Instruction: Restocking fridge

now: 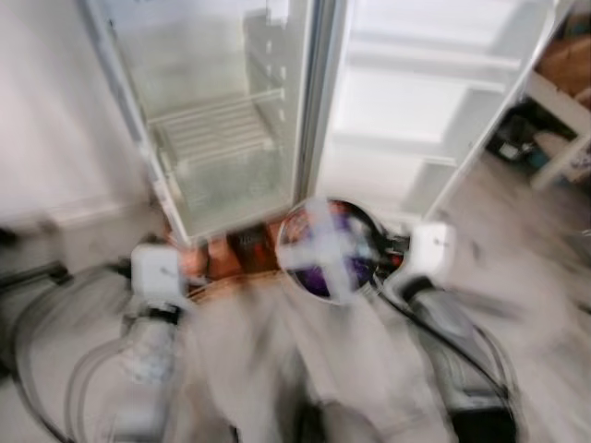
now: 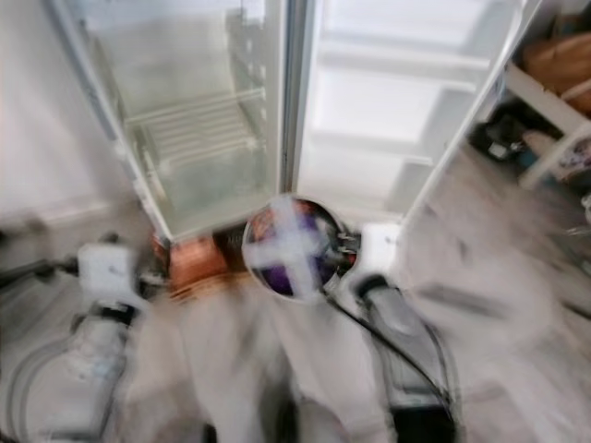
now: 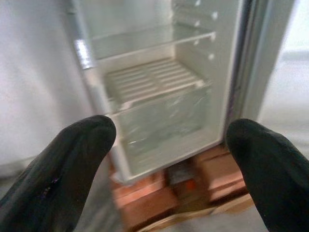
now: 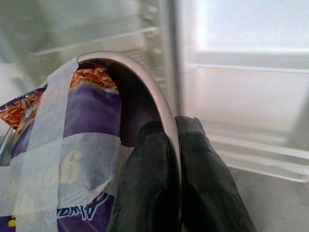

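Note:
The open fridge (image 1: pixel 217 129) stands in front of me, blurred by motion, with wire shelves (image 3: pixel 154 82) inside and its white door (image 1: pixel 434 101) swung out on the right. My right gripper (image 4: pixel 171 159) is shut on the rim of a steel bowl (image 1: pixel 328 249), which holds a purple packet (image 4: pixel 82 125) under crossed strips of white tape. The bowl hangs low before the fridge's bottom edge. My left gripper (image 3: pixel 169 154) is open with nothing between its fingers (image 3: pixel 63 169), pointing at the lower fridge compartment.
Orange-brown boxes (image 3: pixel 145 193) lie on the floor under the fridge's front. A white shelf unit with clutter (image 1: pixel 559 101) stands at the far right. A white wall (image 1: pixel 55 120) runs along the left.

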Controlling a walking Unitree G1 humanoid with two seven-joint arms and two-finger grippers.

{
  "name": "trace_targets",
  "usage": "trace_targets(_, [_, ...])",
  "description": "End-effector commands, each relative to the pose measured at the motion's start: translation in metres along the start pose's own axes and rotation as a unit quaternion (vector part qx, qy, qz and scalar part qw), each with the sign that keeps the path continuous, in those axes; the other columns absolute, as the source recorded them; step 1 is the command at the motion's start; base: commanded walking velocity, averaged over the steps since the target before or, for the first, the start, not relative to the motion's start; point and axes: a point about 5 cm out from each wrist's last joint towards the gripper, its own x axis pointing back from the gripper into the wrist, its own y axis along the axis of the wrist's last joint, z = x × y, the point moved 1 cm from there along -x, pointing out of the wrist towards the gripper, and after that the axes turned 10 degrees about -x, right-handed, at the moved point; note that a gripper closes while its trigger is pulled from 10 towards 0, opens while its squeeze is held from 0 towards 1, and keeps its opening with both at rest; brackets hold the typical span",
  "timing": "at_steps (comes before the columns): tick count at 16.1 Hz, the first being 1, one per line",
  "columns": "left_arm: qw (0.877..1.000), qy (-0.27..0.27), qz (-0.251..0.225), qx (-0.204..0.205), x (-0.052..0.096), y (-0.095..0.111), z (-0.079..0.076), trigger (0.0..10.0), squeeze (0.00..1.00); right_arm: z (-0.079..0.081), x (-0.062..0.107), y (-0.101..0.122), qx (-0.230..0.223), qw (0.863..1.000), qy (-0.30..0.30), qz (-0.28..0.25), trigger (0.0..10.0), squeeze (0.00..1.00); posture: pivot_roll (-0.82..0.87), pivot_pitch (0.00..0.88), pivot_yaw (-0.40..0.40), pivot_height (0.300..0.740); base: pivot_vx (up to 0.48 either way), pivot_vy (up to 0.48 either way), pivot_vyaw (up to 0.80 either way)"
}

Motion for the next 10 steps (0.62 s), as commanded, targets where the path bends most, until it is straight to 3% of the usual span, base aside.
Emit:
trace_targets(1, [1.0,0.003,-0.003,-0.008,0.0004,0.0005,0.0056,10.0,0.0,0.0037,-0.0021,0.0075,-0.003,1.0,0.006,-0.017,10.0,0.0,0.16,0.147,-0.079,0.74,0.472,0.0,0.0])
trace_targets(8, [1.0,0.007,0.004,0.015,0.0006,0.0,0.0031,10.0,0.0,0.0079,0.0003,0.0036,-0.002,1.0,0.015,-0.01,10.0,0.0,0.16,0.154,-0.075,0.74,0.464,0.0,0.0])
trace_targets(10, [0.999,0.022,0.025,0.04,0.0045,-0.0051,0.0046,10.0,0.0,0.0069,0.0012,0.0022,-0.001,1.0,0.015,-0.008,10.0,0.0,0.16,0.156,-0.074,0.74,0.377,0.294,0.0])
